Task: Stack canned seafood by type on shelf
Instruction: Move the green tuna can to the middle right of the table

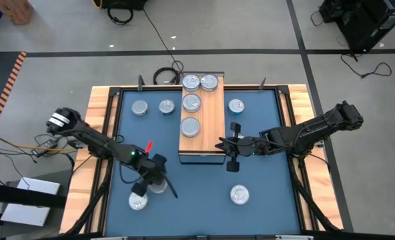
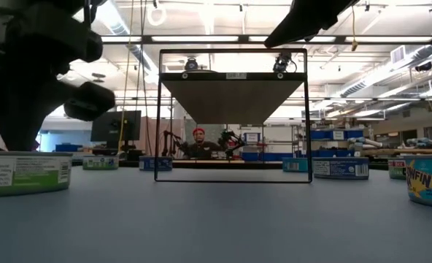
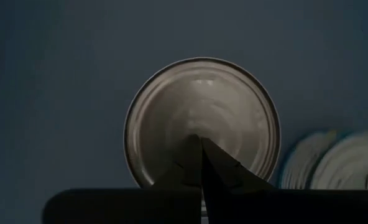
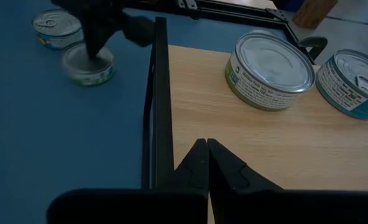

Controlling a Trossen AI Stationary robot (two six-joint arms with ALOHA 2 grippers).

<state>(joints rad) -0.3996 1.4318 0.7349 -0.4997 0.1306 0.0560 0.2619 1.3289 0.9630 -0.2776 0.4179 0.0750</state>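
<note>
Two arms are over the blue mat [image 1: 204, 193]. From the picture's left edge the left arm reaches across the mat's near left corner area; its left gripper [image 3: 201, 163] points straight down over a plain-lidded tin [image 3: 201, 121], fingers pressed together with nothing between them. Whether the tips touch the lid cannot be told. Just beside that tin lies another tin [image 1: 138, 201], seen only as a blurred rim in the left wrist view.

From the picture's right the right arm stretches across; its right gripper [image 4: 207, 163] is also closed and empty, at the near right corner of the shelf [image 1: 213, 117].

Four tins lie on the shelf: a pair at the far end [image 1: 201, 83], one behind the middle [image 1: 191, 103], one nearer [image 1: 190, 126]. Loose tins on the mat: two to the shelf's left [image 1: 153, 107], at least two to its right [image 1: 235, 106], one near the front [image 1: 239, 195].

In the low view both grippers are dark shapes cut off at the top, and the labels are hard to read.
</note>
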